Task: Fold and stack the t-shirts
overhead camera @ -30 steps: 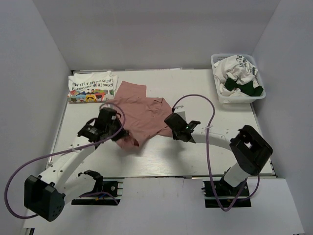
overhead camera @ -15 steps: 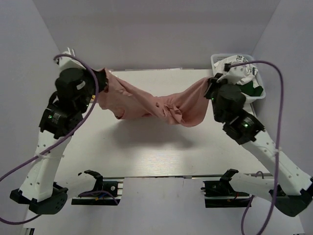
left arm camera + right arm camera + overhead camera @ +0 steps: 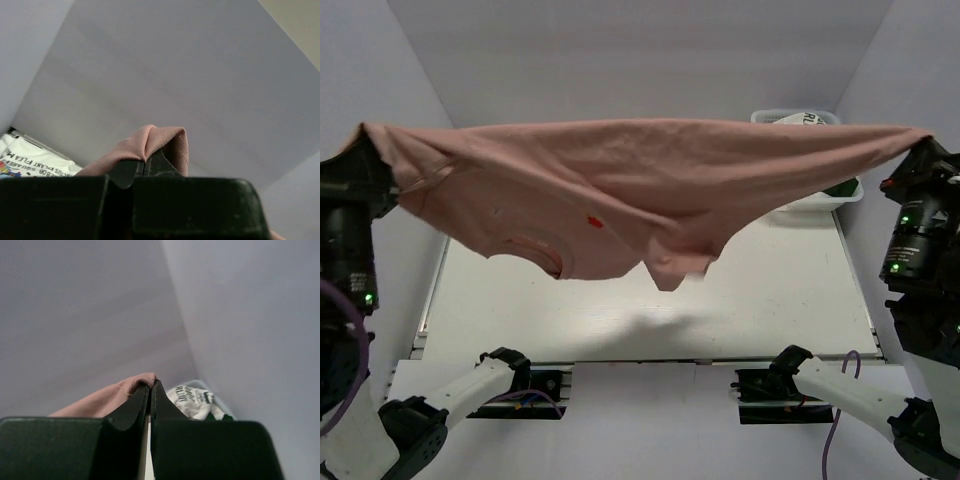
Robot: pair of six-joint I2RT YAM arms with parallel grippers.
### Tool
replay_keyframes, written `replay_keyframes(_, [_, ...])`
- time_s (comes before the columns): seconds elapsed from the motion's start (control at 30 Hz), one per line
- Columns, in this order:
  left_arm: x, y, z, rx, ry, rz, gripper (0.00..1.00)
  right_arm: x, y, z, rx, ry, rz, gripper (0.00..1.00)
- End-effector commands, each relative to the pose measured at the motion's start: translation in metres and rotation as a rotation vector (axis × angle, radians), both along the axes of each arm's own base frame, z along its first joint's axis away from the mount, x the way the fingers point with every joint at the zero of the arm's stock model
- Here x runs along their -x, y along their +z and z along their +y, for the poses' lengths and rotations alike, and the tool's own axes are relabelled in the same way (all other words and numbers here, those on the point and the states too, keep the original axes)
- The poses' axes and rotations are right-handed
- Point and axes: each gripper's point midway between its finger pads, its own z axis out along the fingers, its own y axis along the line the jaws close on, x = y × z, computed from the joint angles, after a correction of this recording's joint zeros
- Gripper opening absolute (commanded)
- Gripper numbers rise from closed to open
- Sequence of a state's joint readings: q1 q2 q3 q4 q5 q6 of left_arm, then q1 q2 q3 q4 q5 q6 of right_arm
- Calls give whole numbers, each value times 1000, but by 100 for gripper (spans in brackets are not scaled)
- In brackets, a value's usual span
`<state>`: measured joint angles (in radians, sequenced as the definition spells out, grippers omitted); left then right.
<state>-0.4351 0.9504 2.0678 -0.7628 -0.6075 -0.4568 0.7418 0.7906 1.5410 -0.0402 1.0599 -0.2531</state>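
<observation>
The dusty-pink t-shirt [image 3: 620, 190] hangs stretched wide, high above the table, between both arms. My left gripper [image 3: 368, 140] is shut on its left corner; the pink cloth folds over the fingertips in the left wrist view [image 3: 150, 145]. My right gripper [image 3: 920, 142] is shut on its right corner, with pink cloth at the jaw tips in the right wrist view [image 3: 125, 390]. A folded white t-shirt with colourful print shows at the lower left of the left wrist view [image 3: 30, 162]. White tees with dark green lettering lie in the basket [image 3: 192, 400].
The white lattice basket [image 3: 800, 205] stands at the back right, mostly hidden behind the raised shirt. The white table [image 3: 760, 300] lies below, with the shirt's shadow on it. Grey walls close in on three sides.
Both arms have risen high and moved apart, lifting the pink shirt off the table and stretching it out wide; it had been bunched on the table one second ago.
</observation>
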Motion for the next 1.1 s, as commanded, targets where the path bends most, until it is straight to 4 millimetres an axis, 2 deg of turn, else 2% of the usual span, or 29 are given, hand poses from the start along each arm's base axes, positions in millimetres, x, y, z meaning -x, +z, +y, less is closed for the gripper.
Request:
replay_keyframes(0.0, [-18, -34, 11, -14, 112, 127, 0, 9, -6, -28, -11, -181, 54, 0])
replay_keyframes(0.03, [-26, -45, 12, -1, 139, 157, 0, 7, -15, -29, -28, -209, 62, 0])
replay_keyframes(0.1, [-58, -90, 2, -19, 174, 282, 0, -2, -32, -22, 21, -234, 97, 0])
replay_keyframes(0.13, [-79, -119, -9, -36, 174, 357, 0, -18, -55, -8, 64, -233, 144, 0])
replay_keyframes(0.2, [-111, -164, -25, -69, 179, 486, 0, -32, -78, 4, 89, -246, 190, 0])
replay_keyframes(0.23, [-129, -203, -35, -80, 168, 575, 0, -48, -114, 16, 130, -254, 253, 0])
replay_keyframes(0.3, [-153, -245, -49, -87, 163, 657, 0, -68, -145, 31, 77, -239, 268, 0])
replay_keyframes(0.33, [-171, -296, -58, -117, 162, 771, 0, -88, -199, 37, 203, -269, 419, 0])
replay_keyframes(0.37, [-181, -319, -61, -119, 165, 819, 0, -103, -218, 51, 220, -195, 443, 0])
replay_keyframes(0.4, [-194, -341, -69, -116, 141, 856, 0, -116, -241, 62, 102, -144, 438, 0])
replay_keyframes(0.43, [-201, -371, -66, -135, 155, 924, 0, -136, -292, 55, 177, -187, 599, 0])
replay_keyframes(0.47, [-216, -406, -70, -142, 169, 1006, 0, -150, -323, 71, 187, -87, 661, 0])
replay_keyframes(0.5, [-221, -426, -72, -150, 156, 1060, 0, -157, -342, 74, 169, -65, 700, 0])
replay_keyframes(0.53, [-228, -442, -70, -155, 172, 1090, 0, -174, -396, 74, 211, -79, 842, 0])
replay_keyframes(0.57, [-239, -465, -78, -175, 146, 1146, 0, -180, -407, 72, 179, -81, 896, 9])
replay_keyframes(0.6, [-243, -473, -75, -176, 157, 1167, 0, -188, -436, 71, 181, -78, 984, 28])
replay_keyframes(0.63, [-244, -485, -77, -196, 144, 1199, 0, -192, -459, 75, 209, -67, 1056, 39])
replay_keyframes(0.67, [-249, -488, -81, -210, 123, 1205, 0, -198, -464, 77, 222, -61, 1108, 58])
replay_keyframes(0.7, [-252, -493, -87, -212, 91, 1211, 0, -199, -468, 81, 215, -37, 1126, 84])
replay_keyframes(0.73, [-257, -494, -90, -211, 73, 1190, 0, -199, -472, 84, 221, -15, 1147, 90])
replay_keyframes(0.8, [-255, -505, -97, -218, 22, 1199, 0, -198, -468, 100, 205, 67, 1147, 90])
replay_keyframes(0.83, [-256, -503, -97, -214, 21, 1186, 0, -193, -468, 103, 196, 95, 1157, 90])
replay_keyframes(0.87, [-255, -499, -100, -206, 3, 1177, 0, -188, -452, 113, 178, 167, 1128, 90])
replay_keyframes(0.9, [-253, -499, -99, -206, 3, 1179, 0, -181, -456, 121, 166, 235, 1141, 90])
replay_keyframes(0.93, [-253, -499, -97, -209, 12, 1177, 0, -174, -447, 125, 169, 278, 1117, 90])
replay_keyframes(0.97, [-251, -495, -95, -209, 21, 1168, 0, -166, -439, 139, 155, 372, 1093, 90])
replay_keyframes(1.0, [-251, -487, -91, -197, 27, 1151, 0, -150, -450, 154, 158, 479, 1126, 90])
replay_keyframes(1.03, [-251, -483, -91, -195, 26, 1142, 0, -137, -444, 174, 152, 602, 1108, 90])
replay_keyframes(1.07, [-250, -479, -91, -191, 25, 1132, 0, -127, -436, 183, 136, 662, 1087, 90])
